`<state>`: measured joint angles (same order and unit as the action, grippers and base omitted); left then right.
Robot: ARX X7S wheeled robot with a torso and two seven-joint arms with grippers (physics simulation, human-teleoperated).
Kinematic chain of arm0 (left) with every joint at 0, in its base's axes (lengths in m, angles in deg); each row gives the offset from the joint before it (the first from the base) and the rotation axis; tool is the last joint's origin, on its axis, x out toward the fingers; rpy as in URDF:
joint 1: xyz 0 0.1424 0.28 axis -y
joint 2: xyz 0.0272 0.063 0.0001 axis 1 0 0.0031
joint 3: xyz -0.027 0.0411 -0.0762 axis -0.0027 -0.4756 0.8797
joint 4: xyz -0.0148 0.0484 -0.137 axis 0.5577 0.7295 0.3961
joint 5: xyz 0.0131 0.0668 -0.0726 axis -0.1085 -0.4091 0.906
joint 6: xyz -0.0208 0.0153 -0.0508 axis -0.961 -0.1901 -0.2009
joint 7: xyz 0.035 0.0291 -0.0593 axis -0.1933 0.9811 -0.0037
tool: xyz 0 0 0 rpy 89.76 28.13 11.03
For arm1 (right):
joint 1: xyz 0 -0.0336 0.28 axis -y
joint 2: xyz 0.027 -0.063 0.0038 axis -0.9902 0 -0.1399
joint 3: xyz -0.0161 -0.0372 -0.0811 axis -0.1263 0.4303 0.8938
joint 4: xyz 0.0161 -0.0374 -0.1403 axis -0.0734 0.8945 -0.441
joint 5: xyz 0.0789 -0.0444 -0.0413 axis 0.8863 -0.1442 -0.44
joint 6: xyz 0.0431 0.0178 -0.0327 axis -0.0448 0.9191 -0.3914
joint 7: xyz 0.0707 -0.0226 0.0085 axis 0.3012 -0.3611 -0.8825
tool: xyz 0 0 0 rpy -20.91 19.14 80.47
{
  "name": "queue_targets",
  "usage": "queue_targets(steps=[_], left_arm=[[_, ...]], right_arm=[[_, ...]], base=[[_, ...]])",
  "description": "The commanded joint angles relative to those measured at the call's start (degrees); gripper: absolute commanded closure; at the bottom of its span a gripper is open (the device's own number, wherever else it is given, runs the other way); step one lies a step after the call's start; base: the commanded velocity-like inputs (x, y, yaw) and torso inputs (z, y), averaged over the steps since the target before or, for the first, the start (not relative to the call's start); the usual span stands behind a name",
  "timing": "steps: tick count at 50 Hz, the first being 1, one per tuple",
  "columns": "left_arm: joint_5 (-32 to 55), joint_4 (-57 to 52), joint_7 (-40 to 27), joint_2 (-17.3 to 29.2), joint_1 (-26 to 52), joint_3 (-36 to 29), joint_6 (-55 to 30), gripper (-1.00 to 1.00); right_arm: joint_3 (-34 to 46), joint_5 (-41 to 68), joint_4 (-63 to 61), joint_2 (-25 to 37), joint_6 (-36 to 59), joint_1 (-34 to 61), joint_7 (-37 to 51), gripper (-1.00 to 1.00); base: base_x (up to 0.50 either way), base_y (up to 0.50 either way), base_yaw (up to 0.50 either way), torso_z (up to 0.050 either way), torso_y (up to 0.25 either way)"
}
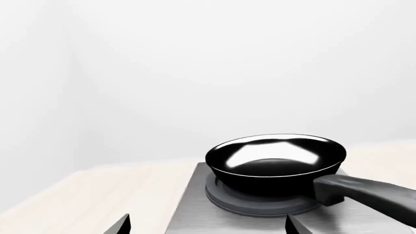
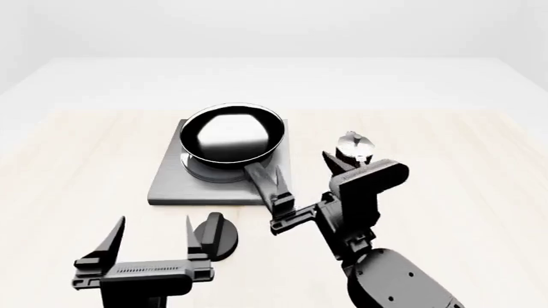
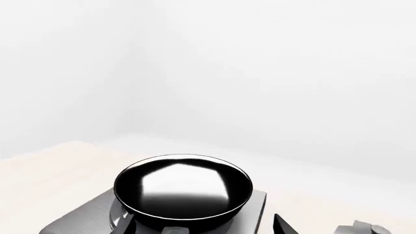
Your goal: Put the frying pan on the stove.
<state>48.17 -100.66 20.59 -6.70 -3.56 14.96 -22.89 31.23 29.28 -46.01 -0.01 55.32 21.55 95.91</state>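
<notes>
Pan sits on stove burner; right gripper is open by its handle; left gripper gapes, idle.

Left gripper hovers low near front edge of table, fingers spread wide, upright, nothing between them. Right arm bent upward at front right; right gripper jaws seemingly parted, contact unclear.

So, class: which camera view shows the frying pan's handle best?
The head view: the frying pan shows whole, handle running toward the right gripper. The left wrist view cuts the handle at the frame edge; the right wrist view shows only its root.
</notes>
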Motion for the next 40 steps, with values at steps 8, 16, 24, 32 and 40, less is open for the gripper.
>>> queue_targets(steps=[8,16,24,32,40], left_arm=[[0.44,-4.11,-0.97,1.31,-1.46,1.03,-0.79,-1.0],[0.58,-9.0,-1.75,2.64,-3.5,1.89,-1.51,-1.0],[0.44,-11.59,-2.19,3.29,-4.58,2.14,-1.66,-1.0],[0.16,-13.21,-2.47,3.74,-5.3,2.11,-1.7,-1.0],[-0.13,-14.48,-2.79,4.09,-5.87,2.13,-1.75,-1.0]], right_arm=[[-3.48,-1.49,-13.36,5.26,-2.71,-6.77,7.94,-1.0],[-4.16,-2.48,-20.58,8.11,-1.73,-8.76,11.11,-1.0],[-5.2,-1.87,-24.81,9.85,-1.67,-10.06,12.7,-1.0],[-6.07,-2.26,-26.49,11.3,-2.84,-11.94,13.59,-1.0],[-6.14,-3.12,-28.87,12.37,-3.09,-13.28,14.5,-1.0]], base=[[0.0,0.0,0.0,0.0,0.0],[0.0,0.0,0.0,0.0,0.0],[0.0,0.0,0.0,0.0,0.0],[0.0,0.0,0.0,0.0,0.0],[0.0,0.0,0.0,0.0,0.0]])
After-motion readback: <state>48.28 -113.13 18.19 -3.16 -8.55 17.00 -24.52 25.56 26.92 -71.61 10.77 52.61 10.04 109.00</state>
